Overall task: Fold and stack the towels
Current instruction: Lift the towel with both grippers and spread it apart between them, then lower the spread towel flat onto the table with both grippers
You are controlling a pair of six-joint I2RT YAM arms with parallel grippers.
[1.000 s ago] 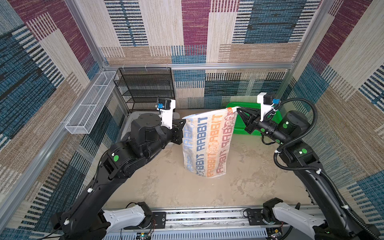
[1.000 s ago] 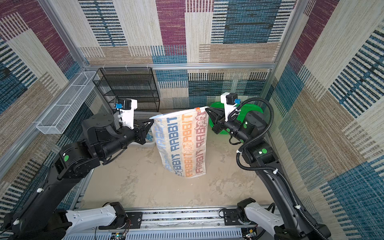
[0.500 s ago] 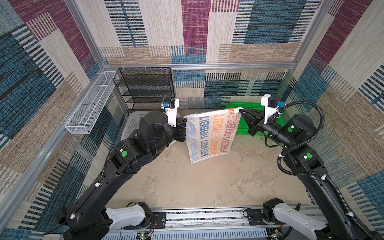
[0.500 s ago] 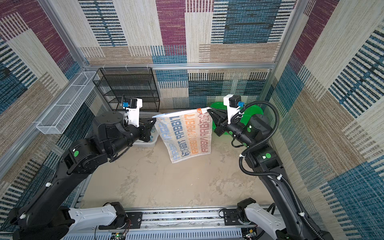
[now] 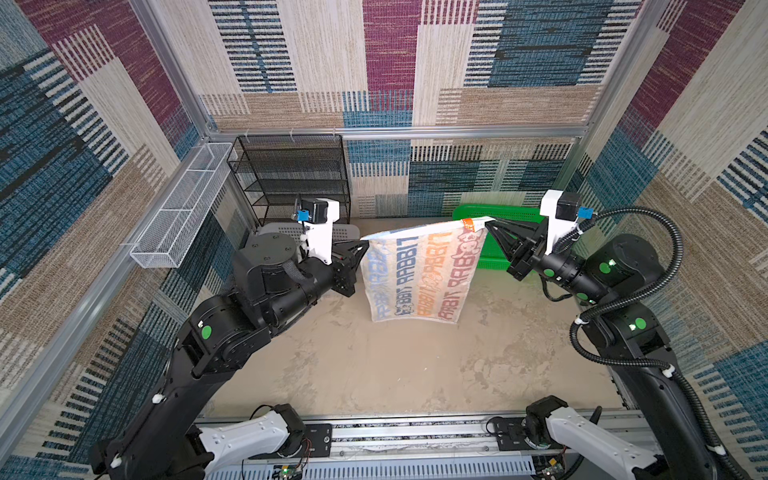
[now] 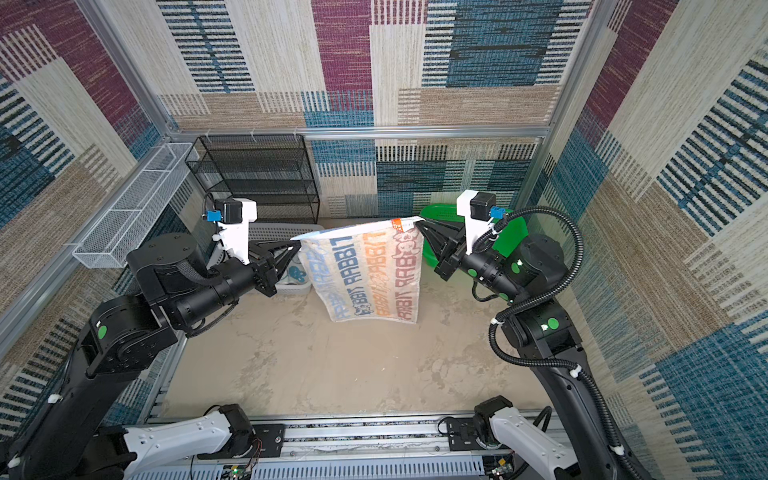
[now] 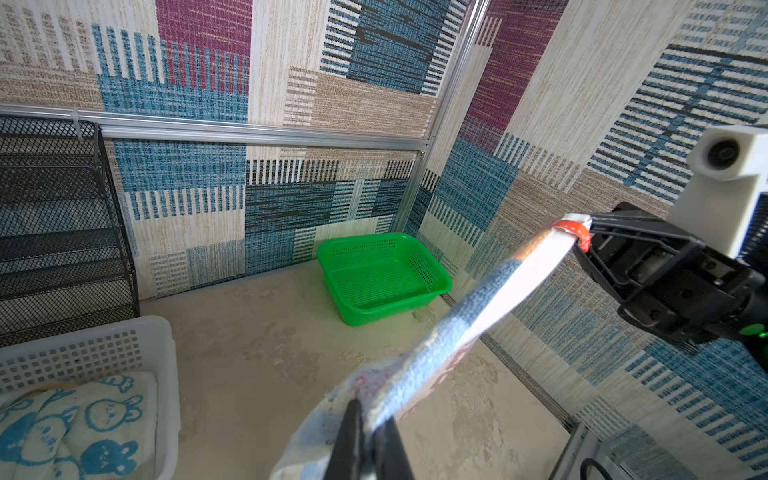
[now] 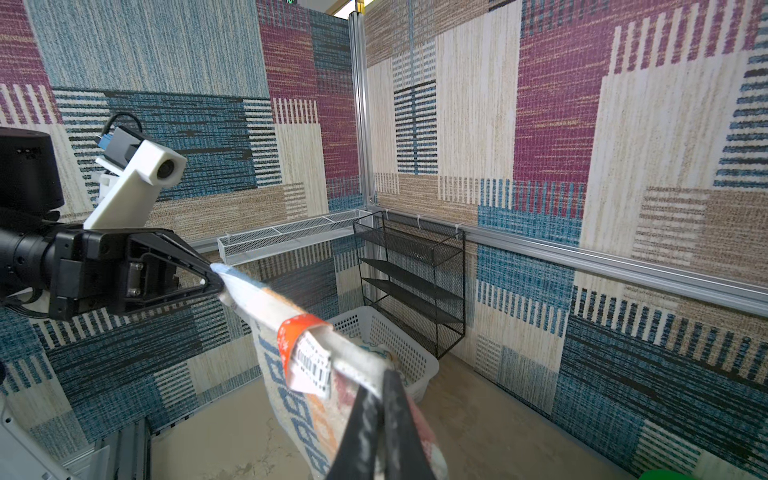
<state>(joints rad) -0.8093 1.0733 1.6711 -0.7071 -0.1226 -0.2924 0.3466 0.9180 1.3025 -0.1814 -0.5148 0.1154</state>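
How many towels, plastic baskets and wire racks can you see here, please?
Towels: 2 that I can tell apart, striped towel and rabbit towel
Plastic baskets: 2, white basket and green basket
Wire racks: 2, black shelf and white tray
Total: 6

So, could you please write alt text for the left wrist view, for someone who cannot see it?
The left gripper and the right gripper each pinch a corner of a striped towel, its edge stretched between them. Beyond it stands an empty green basket; a white basket holds a rabbit-print towel.
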